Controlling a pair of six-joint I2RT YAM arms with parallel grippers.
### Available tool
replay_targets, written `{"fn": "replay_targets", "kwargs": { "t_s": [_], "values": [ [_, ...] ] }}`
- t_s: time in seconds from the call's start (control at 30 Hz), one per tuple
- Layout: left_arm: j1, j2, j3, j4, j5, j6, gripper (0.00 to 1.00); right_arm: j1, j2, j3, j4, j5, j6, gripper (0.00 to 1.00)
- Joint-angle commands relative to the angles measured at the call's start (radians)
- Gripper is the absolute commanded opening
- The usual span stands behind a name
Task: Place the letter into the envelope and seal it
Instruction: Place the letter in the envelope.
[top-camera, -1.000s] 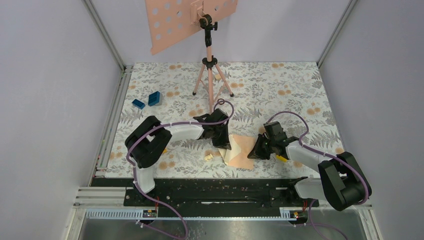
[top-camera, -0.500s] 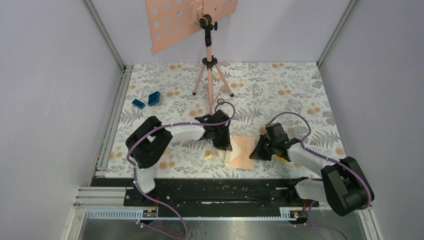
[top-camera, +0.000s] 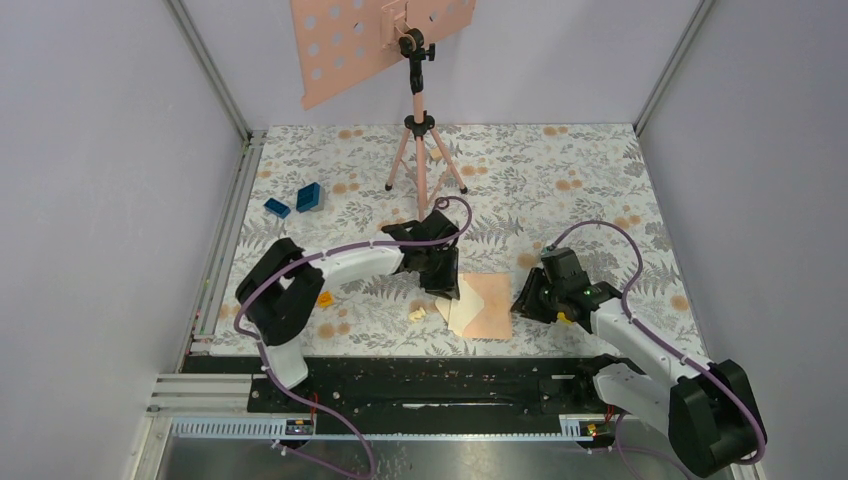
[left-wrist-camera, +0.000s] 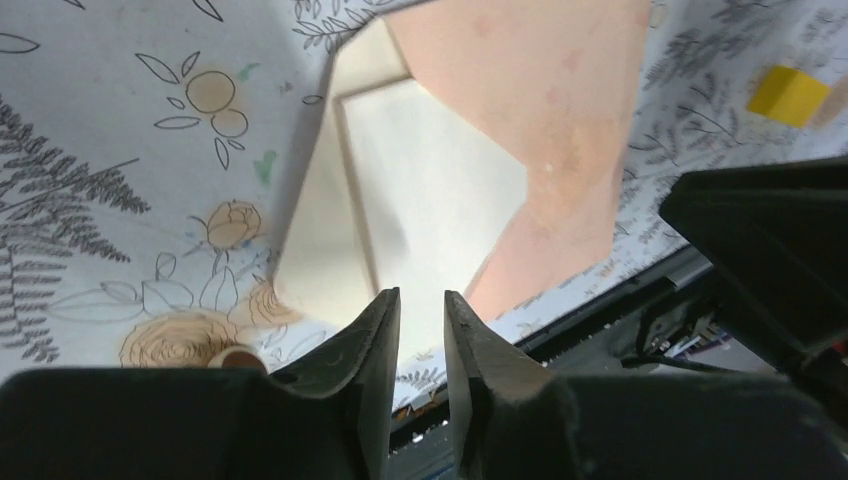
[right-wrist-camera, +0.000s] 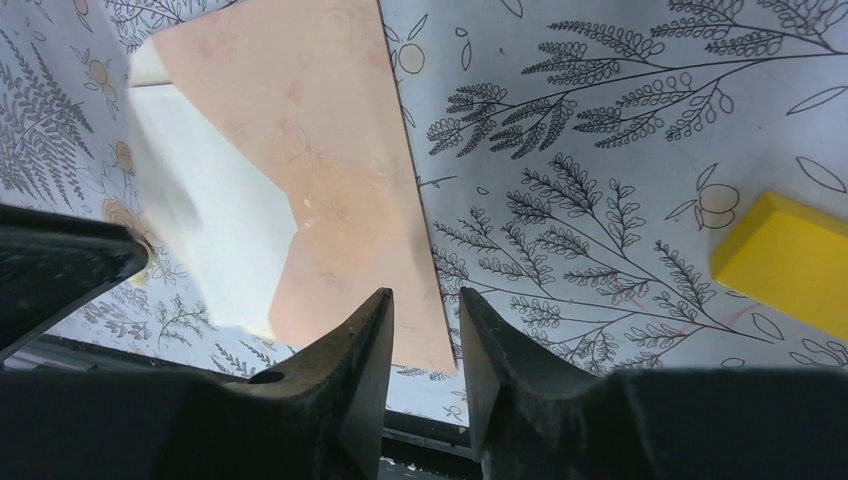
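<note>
Now, envelope (top-camera: 489, 303): lies flat on the flowered cloth (top-camera: 560, 180) near the front edge, between the two pincers, peach side up.
Letter (left-wrist-camera: 430, 200): cream back up, showing in the envelope's V-shaped opening on its left side; the rest lies under the peach paper.
Left pincer (left-wrist-camera: 422, 300): fingers slightly apart with a narrow gap, nothing pinched; it hangs just over the letter's exposed part, at the envelope's left edge.
Right pincer (right-wrist-camera: 425, 300): fingers slightly spread, nothing between them; it stands at the envelope's right edge, which runs toward the gap in the wrist view. Whether it touches the paper cannot be told.
Yellow block (right-wrist-camera: 785, 260): on the cloth just right of the right pincer, apart from the envelope.
Blue blocks (top-camera: 308, 196): far left on the cloth, well apart from the envelope.
Stand (top-camera: 418, 150): pink tripod at the back middle, bearing a perforated plate.
</note>
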Motion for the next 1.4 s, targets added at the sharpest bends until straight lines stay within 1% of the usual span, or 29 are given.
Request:
{"fn": "replay_targets", "kwargs": {
  "t_s": [0.0, 0.1, 0.27, 0.37, 0.5, 0.6, 0.73, 0.77, 0.87, 1.0, 1.07, 1.17, 1.3, 1.37],
  "values": [
    [0.014, -0.1, 0.031, -0.014, -0.01, 0.028, 0.24, 0.0, -0.023, 0.037, -0.046, 0.044, -0.016, 0.4],
    [0.023, -0.099, 0.024, -0.017, -0.003, 0.031, 0.24, 0.001, -0.016, 0.037, -0.045, 0.051, -0.015, 0.43],
    [0.025, -0.069, 0.018, -0.026, -0.005, -0.008, 0.16, -0.018, 0.035, 0.045, -0.036, 0.076, -0.033, 0.43],
    [0.025, -0.044, 0.009, -0.013, 0.019, -0.027, 0.15, -0.047, 0.083, 0.046, -0.008, 0.042, -0.044, 0.43],
    [0.026, -0.031, -0.021, 0.043, 0.053, -0.048, 0.13, -0.051, 0.132, 0.034, 0.041, -0.014, -0.041, 0.43],
    [0.025, -0.015, -0.028, 0.05, 0.05, -0.056, 0.1, -0.052, 0.15, 0.023, 0.068, -0.026, -0.029, 0.42],
    [0.026, 0.011, -0.037, 0.065, 0.061, -0.066, 0.09, -0.052, 0.169, 0.022, 0.09, -0.038, -0.022, 0.42],
    [0.026, 0.015, -0.039, 0.074, 0.071, -0.071, 0.1, -0.052, 0.174, 0.023, 0.095, -0.042, -0.02, 0.42],
    [0.025, 0.029, -0.044, 0.092, 0.097, -0.08, 0.16, -0.051, 0.188, 0.021, 0.103, -0.053, -0.016, 0.42],
    [0.026, 0.035, -0.041, 0.094, 0.102, -0.081, 0.18, -0.051, 0.195, 0.009, 0.117, -0.061, -0.01, 0.42],
    [0.025, 0.034, -0.041, 0.093, 0.099, -0.08, 0.22, -0.052, 0.195, 0.006, 0.118, -0.064, -0.01, 0.42],
    [0.025, 0.022, -0.048, 0.093, 0.08, -0.077, 0.28, -0.051, 0.195, 0.001, 0.119, -0.065, -0.01, 0.42],
    [0.025, 0.01, -0.044, 0.052, 0.009, -0.076, 0.32, -0.052, 0.195, 0.002, 0.12, -0.067, -0.01, 0.42],
    [0.025, 0.01, -0.039, 0.045, 0.004, -0.067, 0.33, -0.052, 0.193, 0.003, 0.119, -0.068, -0.01, 0.42]
  ]
}}
